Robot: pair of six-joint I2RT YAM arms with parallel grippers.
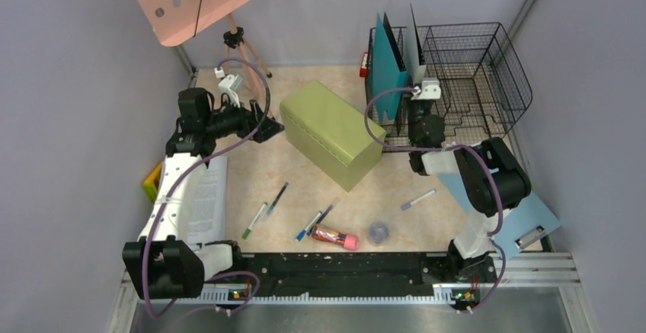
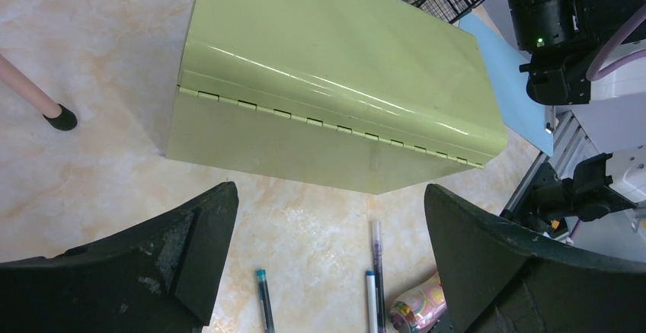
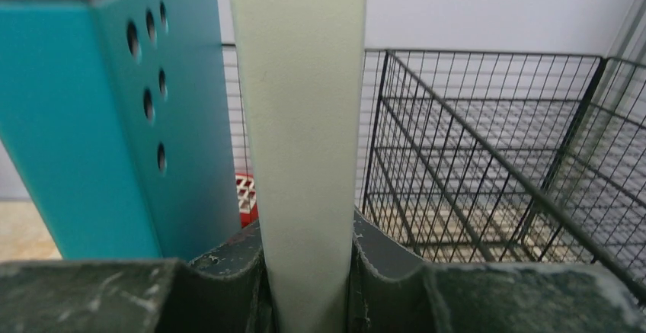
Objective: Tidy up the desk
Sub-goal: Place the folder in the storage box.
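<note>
The big beige desk (image 1: pixel 305 188) fills the view from above, with the black wire basket (image 1: pixel 472 81) at its far right corner and the green box (image 1: pixel 331 131) lying in the middle. Only the right wrist view shows up close that the right gripper (image 3: pixel 308 272) is squeezing a pale flat board (image 3: pixel 297 120) that stands upright, just beside a blue-green folder (image 3: pixel 76 135) with round holes. Only the left wrist view shows the left gripper (image 2: pixel 327 219) spread wide and holding nothing, over the desk near the box's hinge, with little pens (image 2: pixel 264 299) close by.
</note>
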